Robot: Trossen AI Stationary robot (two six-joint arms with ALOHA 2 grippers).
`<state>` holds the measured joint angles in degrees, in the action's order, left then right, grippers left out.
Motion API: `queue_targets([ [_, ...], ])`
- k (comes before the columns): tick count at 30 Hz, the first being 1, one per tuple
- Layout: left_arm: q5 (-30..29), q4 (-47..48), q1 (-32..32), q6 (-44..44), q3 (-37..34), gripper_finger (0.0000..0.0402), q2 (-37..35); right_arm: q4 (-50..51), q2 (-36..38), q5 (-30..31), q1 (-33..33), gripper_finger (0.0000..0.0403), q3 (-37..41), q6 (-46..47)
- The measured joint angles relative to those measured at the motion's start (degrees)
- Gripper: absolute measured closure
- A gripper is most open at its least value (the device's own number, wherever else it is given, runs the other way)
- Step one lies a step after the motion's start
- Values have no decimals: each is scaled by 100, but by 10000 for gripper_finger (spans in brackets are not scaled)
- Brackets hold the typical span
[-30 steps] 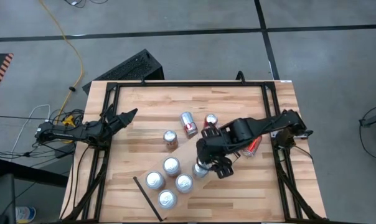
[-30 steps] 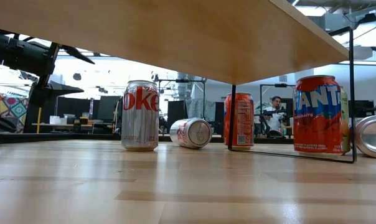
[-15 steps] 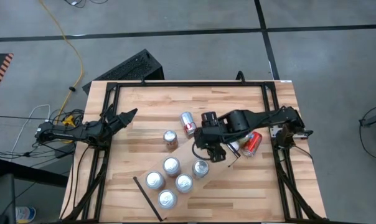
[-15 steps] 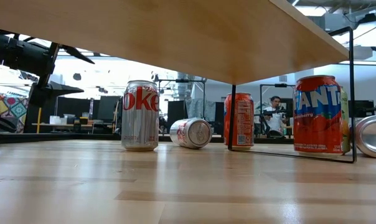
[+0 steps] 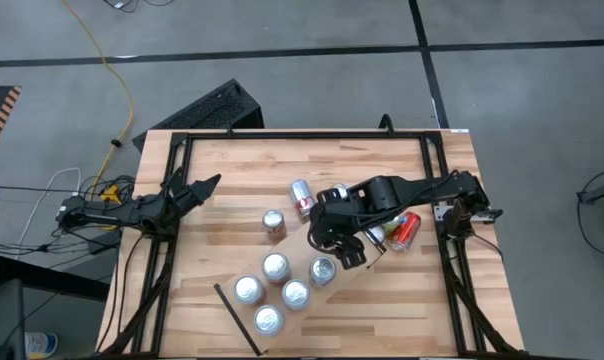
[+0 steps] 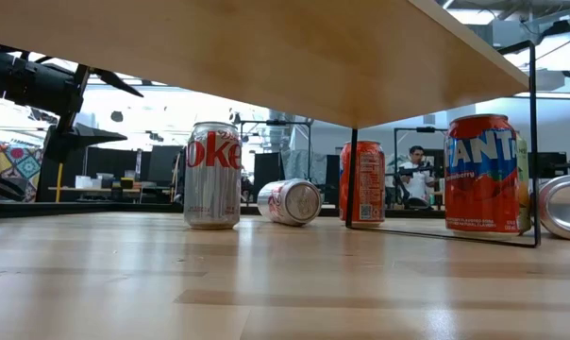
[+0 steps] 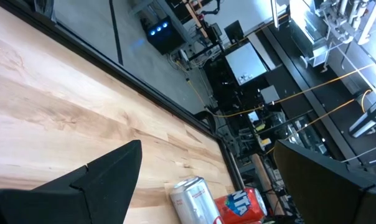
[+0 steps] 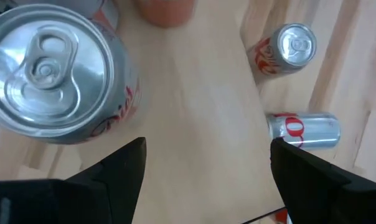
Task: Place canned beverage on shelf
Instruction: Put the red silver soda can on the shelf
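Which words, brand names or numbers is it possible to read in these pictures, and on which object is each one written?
"oke", the start cut off: upright silver can, low view.
"FANTA": orange can, low view.
Orange can behind the shelf leg: small print, unreadable.
Silver can lying on its side: red lettering, unreadable.
Large silver can, right wrist view: red script, unreadable.
High view: nothing readable.

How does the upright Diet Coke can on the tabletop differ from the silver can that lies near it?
The Diet Coke can stands upright; the lying can rests on its side. The low view shows the Diet Coke can's lettered wall but the lying can's round end. Both are silver with red print.
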<state>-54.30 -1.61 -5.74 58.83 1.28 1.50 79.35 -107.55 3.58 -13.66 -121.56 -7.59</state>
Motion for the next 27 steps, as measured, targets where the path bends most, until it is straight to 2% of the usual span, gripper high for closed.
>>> queue_targets([
  [6, -24, 2, 0, -11, 0, 51, 0, 181, 0, -366, -154, 86, 0, 5],
  [8, -24, 3, -1, -11, -2, 51, 0, 321, 0, -186, -212, 86, 0, 59],
  [12, -29, 4, 0, -11, -1, 51, 0, 377, 0, 598, -166, 86, 0, 22],
  [15, -37, 4, -1, -11, -1, 51, 0, -42, 0, 691, -39, 86, 0, -242],
  [20, -37, 4, 0, -3, -2, 51, 0, -870, 0, 78, 73, 86, 0, -497],
  [27, -35, 4, 0, -11, -1, 51, 0, -888, 0, -670, 52, 86, 0, -630],
])
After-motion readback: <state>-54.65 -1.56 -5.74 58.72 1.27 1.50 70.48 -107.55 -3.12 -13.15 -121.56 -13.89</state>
